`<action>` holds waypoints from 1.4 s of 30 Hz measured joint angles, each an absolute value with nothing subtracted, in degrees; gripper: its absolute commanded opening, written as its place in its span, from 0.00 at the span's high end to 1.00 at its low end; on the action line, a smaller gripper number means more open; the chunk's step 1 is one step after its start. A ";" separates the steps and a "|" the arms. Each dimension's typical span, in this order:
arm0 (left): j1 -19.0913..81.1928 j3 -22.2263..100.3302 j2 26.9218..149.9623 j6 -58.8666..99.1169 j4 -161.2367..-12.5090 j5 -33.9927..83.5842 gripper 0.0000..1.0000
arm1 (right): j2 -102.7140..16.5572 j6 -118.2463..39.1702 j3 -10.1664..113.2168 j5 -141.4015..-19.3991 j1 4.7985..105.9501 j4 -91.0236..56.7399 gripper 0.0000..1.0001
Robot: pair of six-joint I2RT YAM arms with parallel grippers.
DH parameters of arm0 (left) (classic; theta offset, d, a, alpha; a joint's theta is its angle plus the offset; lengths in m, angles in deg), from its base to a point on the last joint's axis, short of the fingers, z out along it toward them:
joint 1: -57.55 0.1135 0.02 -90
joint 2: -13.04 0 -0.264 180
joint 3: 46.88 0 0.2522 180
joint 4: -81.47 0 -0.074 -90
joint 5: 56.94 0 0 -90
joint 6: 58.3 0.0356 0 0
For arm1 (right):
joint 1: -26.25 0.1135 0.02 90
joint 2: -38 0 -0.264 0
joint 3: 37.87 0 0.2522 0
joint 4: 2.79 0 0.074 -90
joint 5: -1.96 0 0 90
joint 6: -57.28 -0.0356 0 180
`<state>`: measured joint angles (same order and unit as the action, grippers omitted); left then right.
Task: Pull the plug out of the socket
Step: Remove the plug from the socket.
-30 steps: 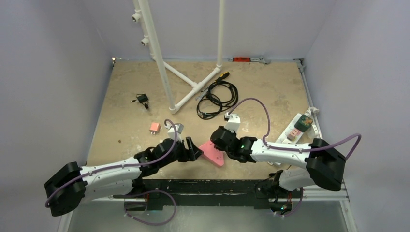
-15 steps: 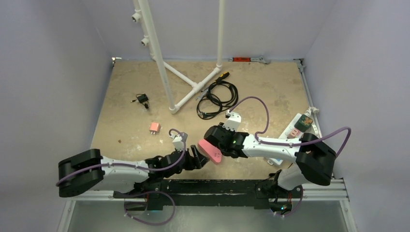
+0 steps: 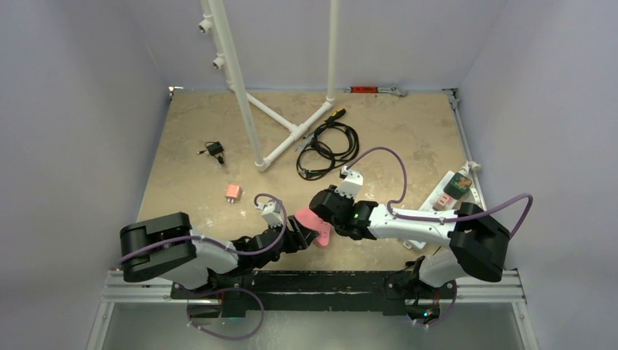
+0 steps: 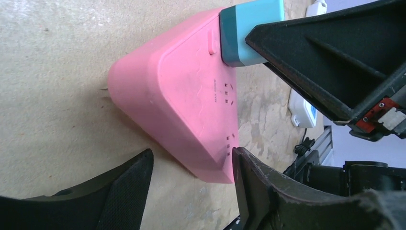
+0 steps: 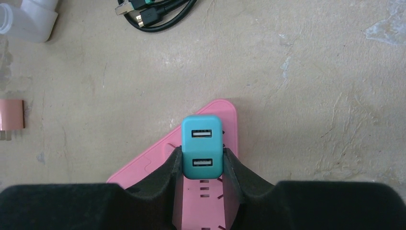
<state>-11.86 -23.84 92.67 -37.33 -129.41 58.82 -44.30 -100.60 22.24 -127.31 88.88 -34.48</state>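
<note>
A pink triangular socket (image 3: 315,225) sits at the table's near middle, between both arms. A teal plug (image 5: 201,143) with two USB ports is plugged into its face (image 5: 225,115). My right gripper (image 5: 202,160) is shut on the plug's two sides. In the left wrist view the socket (image 4: 182,105) fills the middle, with the plug (image 4: 249,28) at the top. My left gripper (image 4: 191,158) is open around the socket's near corner. One of its fingers (image 4: 253,177) touches that corner and the other stands apart from it.
A coiled black cable (image 3: 326,146) and a white pipe frame (image 3: 288,135) lie behind the socket. A small pink adapter (image 3: 233,192) and a black one (image 3: 214,149) lie to the left. A white power strip (image 3: 444,193) lies at the right edge.
My right gripper has carried the plug and socket a little to the left. My left gripper has swung right until its jaws stand around the socket's corner, and they have narrowed slightly.
</note>
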 measured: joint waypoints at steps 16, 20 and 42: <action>-9.85 -23.23 107.80 -42.23 -148.49 57.48 0.63 | -43.29 -100.32 21.15 -126.43 88.88 -33.06 1.00; -9.80 -23.23 108.87 -42.75 -150.11 57.44 0.76 | -43.29 -100.49 21.04 -126.80 88.88 -33.04 1.00; -9.69 -23.05 115.71 -45.26 -159.90 55.58 1.00 | -31.25 -96.14 5.10 -115.09 81.73 -15.14 1.00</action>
<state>-9.69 -23.05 115.71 -45.26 -159.90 55.58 -31.25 -96.14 5.10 -115.09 81.73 -15.14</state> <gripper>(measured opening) 0.348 0.304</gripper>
